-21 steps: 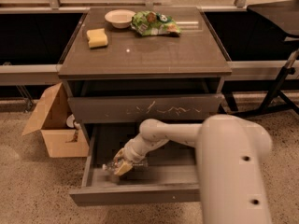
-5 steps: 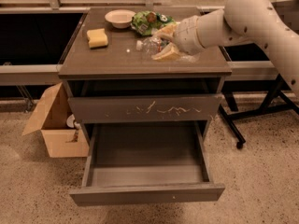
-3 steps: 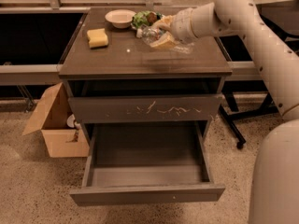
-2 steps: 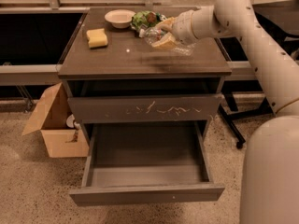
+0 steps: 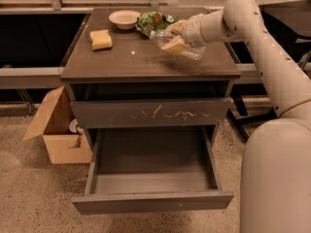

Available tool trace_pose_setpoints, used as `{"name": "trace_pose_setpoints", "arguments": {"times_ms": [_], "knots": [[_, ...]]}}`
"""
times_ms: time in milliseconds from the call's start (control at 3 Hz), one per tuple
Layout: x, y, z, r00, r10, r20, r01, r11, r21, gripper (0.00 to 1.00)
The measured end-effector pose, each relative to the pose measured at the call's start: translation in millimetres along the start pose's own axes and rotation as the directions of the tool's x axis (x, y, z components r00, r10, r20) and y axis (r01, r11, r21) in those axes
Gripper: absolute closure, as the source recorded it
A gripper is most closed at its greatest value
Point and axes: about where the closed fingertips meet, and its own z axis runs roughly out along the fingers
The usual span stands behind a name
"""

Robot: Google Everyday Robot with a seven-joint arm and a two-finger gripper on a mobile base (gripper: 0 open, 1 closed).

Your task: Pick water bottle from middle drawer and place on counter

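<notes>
The water bottle [image 5: 187, 50], clear plastic with a white cap, lies tilted on the right rear part of the counter [image 5: 126, 57]. My gripper [image 5: 173, 35] is over the counter, opening around the bottle near its neck, with tan fingers [image 5: 175, 44] on either side. The bottle's base rests on or just above the counter top. The middle drawer [image 5: 153, 201] is pulled out below and its box is empty.
A green snack bag [image 5: 151, 20], a white bowl [image 5: 124, 18] and a yellow sponge [image 5: 100, 39] sit on the counter's rear and left. The scratched drawer front [image 5: 150, 113] above is closed. An open cardboard box [image 5: 58, 130] stands on the floor at left.
The gripper lifted the bottle out of the open drawer and carried it up onto the counter. In the last second it settled slightly lower at the counter's right rear.
</notes>
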Motion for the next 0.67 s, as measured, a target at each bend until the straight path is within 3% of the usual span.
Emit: {"name": "trace_pose_setpoints", "arguments": {"times_ms": [333, 667], "knots": [[9.9, -7.6, 0.4, 1.0, 0.027, -0.005, -0.027, 0.9995, 0.017, 0.0], [11.8, -14.0, -2.8, 0.999, 0.035, 0.0, -0.035, 0.9988, 0.034, 0.0]]}}
